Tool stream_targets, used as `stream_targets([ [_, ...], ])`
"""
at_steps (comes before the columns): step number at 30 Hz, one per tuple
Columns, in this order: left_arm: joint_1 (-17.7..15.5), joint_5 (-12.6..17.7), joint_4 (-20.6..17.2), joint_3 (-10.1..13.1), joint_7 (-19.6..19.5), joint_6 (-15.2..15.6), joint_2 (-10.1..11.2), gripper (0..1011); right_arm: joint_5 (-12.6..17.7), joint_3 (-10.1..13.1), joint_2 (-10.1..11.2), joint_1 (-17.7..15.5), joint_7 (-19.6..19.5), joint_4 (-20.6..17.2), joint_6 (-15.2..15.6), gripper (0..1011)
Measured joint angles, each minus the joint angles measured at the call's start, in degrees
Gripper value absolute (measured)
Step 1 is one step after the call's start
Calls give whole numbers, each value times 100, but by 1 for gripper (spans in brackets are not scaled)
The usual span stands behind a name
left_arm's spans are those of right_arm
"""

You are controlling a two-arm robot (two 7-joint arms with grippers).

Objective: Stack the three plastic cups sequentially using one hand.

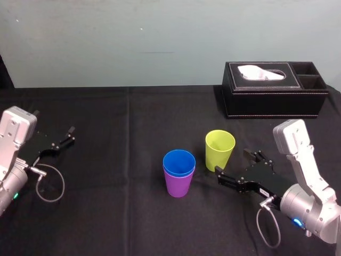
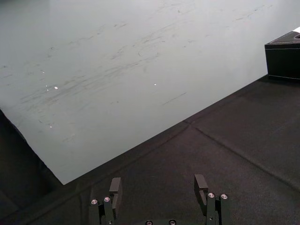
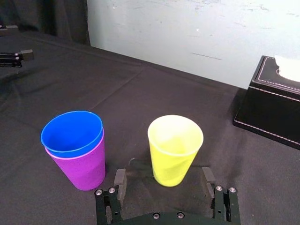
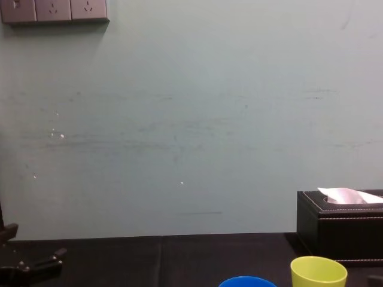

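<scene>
Grasp pending: the right gripper (image 1: 233, 163) is spread wide and empty at the upright lime cup (image 1: 220, 149), beside the blue cup (image 1: 179, 162) nested in the purple cup (image 1: 178, 185). Closure should be centred on mid-wall and kept gentle, lest the cup be tipped. The left gripper (image 1: 68, 135) is parked at far left, likewise spread.

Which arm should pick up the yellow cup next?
Right. The right gripper sits with jaws open right at the lime yellow-green cup. The left gripper is far away on the left.
</scene>
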Motion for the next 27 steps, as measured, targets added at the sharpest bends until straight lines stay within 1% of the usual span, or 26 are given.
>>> stream_targets([
  [10, 0, 0, 0, 0, 0, 0, 0, 1010, -63, -22, -67, 93, -10, 44, 42, 1000],
  [18, 0, 0, 0, 0, 0, 0, 0, 1010, -139, -66, -143, 206, -16, 162, 62, 1000],
  [27, 0, 0, 0, 0, 0, 0, 0, 1010, -189, -64, -213, 258, -40, 225, 83, 1000],
])
